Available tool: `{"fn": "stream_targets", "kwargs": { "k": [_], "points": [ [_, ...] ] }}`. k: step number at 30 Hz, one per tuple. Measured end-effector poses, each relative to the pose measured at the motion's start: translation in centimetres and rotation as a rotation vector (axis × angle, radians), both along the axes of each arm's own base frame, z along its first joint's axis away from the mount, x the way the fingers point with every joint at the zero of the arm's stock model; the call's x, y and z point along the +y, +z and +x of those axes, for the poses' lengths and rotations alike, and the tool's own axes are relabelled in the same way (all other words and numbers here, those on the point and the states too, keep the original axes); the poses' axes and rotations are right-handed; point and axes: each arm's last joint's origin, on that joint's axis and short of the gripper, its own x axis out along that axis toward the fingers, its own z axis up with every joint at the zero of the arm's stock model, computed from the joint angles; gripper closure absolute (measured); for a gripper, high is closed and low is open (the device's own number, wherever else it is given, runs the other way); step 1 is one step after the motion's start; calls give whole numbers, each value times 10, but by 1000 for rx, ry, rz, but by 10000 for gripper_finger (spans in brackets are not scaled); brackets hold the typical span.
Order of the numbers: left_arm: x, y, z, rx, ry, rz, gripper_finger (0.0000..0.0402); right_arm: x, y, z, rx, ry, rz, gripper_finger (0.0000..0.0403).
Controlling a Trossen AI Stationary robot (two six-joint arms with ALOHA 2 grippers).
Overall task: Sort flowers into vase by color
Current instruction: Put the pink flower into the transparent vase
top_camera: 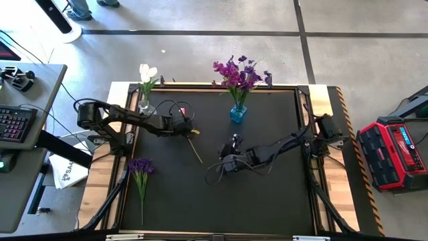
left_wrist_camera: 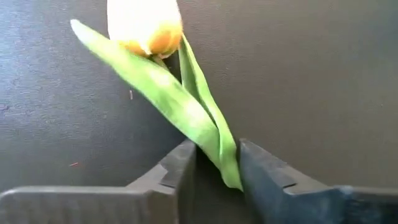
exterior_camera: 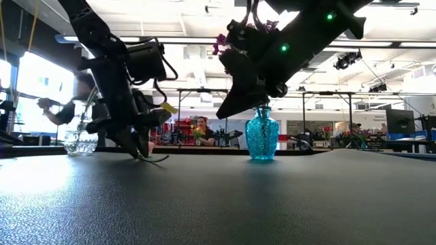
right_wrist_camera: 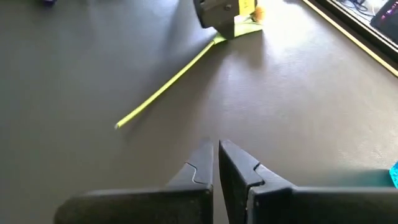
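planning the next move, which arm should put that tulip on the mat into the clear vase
Left. The left gripper is already open around the tulip near the clear vase; the right gripper is shut, empty, farther off.

counted on table: two vases, one clear glass vase (top_camera: 145, 104) at upper left and one blue vase (top_camera: 238, 112) at upper centre; one loose tulip (top_camera: 194, 142) mid-frame; one loose purple bunch (top_camera: 140, 171) at lower left; two arms.

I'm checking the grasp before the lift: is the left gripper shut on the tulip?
Not yet. The left gripper straddles the tulip at its leaves, with the fingers open around them. The stem trails on the table.
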Motion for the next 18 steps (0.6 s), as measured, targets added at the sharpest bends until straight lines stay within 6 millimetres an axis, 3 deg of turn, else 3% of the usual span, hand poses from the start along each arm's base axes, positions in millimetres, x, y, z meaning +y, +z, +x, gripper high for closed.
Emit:
{"fn": "stream_targets", "kwargs": {
  "k": [7, 10, 13, 18],
  "points": [
    [-9, 7, 0, -17, -51, 6, 389, 18, 2, -6, 4, 47, 3, 402],
    [-16, 21, 0, -67, -74, 52, 394, 25, 10, -13, -4, 35, -21, 402],
    [-24, 42, -2, -126, -125, 120, 394, 30, 15, -21, -16, -22, -92, 402],
    [-44, 98, -6, -278, -296, 360, 399, 44, 17, -25, -78, -66, -155, 402]
  ]
}}
